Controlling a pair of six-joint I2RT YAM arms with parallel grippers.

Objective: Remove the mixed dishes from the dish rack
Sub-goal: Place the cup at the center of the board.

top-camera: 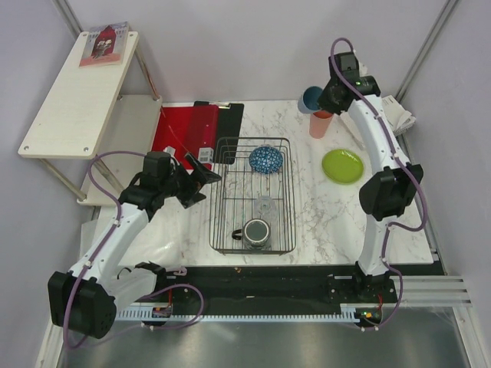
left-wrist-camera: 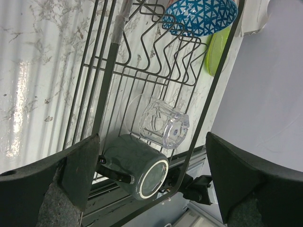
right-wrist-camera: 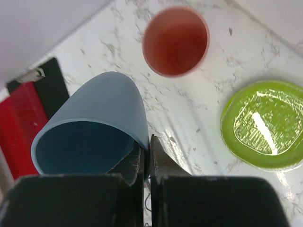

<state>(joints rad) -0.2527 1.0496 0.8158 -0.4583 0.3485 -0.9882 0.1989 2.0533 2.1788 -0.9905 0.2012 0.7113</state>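
Left fingers: spread wide with nothing between them, poised just beside the left side of the dish rack and aimed across it.
Right fingers: pressed together on the wall of the blue cup, one inside the rim and one outside.
Blue cup: above the far right of the surface, tilted with its mouth toward the wrist camera. Its base is clear of the surface.
Salmon-pink cup: upright on the surface, mouth up, lower than the blue cup and outside the rack.
Lime-green plate: flat on the surface, right of the rack and apart from the pink cup.
Dish rack: mid-surface, its long sides running near to far.
Dark grey mug: inside the rack at its near end.
Clear glass: inside the rack, just beyond the mug.
Blue patterned bowl: inside the rack at its far end, tilted on the wire prongs.
Red clipboard: flat on the surface, beyond the rack's far-left corner.
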